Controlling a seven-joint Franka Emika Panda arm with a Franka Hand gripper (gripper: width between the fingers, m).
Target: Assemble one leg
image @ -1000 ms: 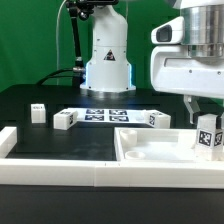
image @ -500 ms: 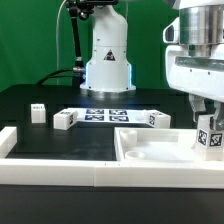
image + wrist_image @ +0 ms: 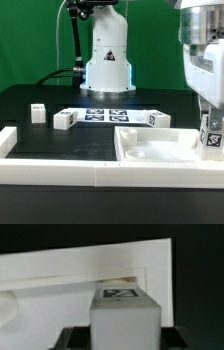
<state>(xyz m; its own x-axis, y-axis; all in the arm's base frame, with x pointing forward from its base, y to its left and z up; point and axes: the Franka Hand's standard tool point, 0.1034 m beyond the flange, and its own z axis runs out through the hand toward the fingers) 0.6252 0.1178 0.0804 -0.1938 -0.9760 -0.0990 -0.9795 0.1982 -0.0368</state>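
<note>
A: Where is the leg (image 3: 212, 137)?
B: At the exterior view's right edge, upright, tag facing the camera, over the white panel (image 3: 150, 148) on the black bench (image 3: 60, 145).
A: And the hand (image 3: 212, 118)?
B: Closed on the leg; in the wrist view its dark fingers (image 3: 78, 338) flank the post.

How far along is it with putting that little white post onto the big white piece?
Done: the gripper has picked up one leg. In hand: it holds that leg upright over the white panel, near a corner at the exterior view's right. Left: seating it; whether it touches the panel yet is unclear. Other small white pieces wait on the table.
</note>
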